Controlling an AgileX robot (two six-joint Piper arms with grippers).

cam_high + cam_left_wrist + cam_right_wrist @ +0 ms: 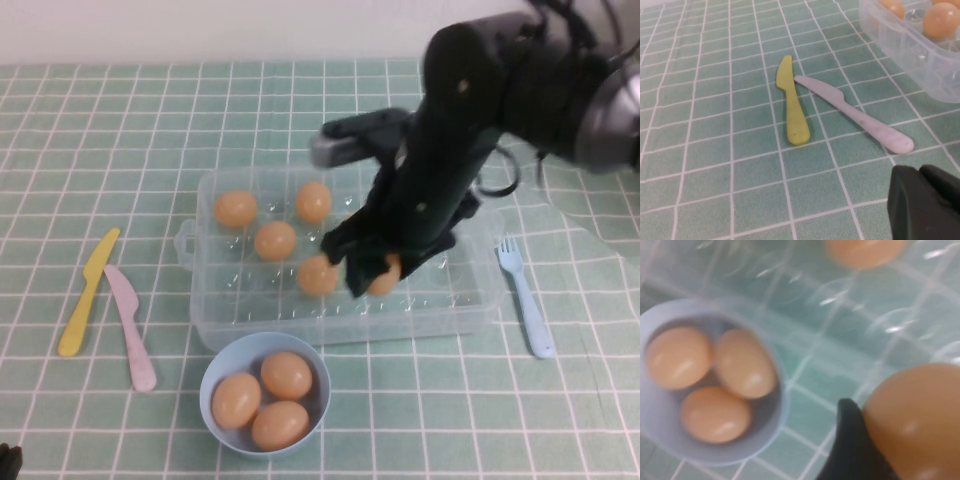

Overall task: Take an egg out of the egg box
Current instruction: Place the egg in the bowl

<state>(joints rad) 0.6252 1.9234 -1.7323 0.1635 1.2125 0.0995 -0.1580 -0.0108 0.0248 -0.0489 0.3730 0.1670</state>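
Item: right gripper, above the egg box, pinching an egg between its dark fingers; the right wrist view shows the egg pressed against one finger, with the bowl beyond. Location of egg: near the box's front middle, just beside a loose egg; it is clear of the dimpled floor. Other contents of box: three eggs toward the back left. Bowl: light blue, in front of the box, holding three eggs. Left gripper: parked off the table's front left corner, near a yellow knife and pink knife; closed. Blue fork: right of the box. Hazards, as judged: the smooth shell may slip from the grip on carrying; too firm a squeeze may crack it; the fingers may knock the neighbouring egg; the clear front wall may catch the egg if carried out low; a drop into the bowl could strike eggs already there.
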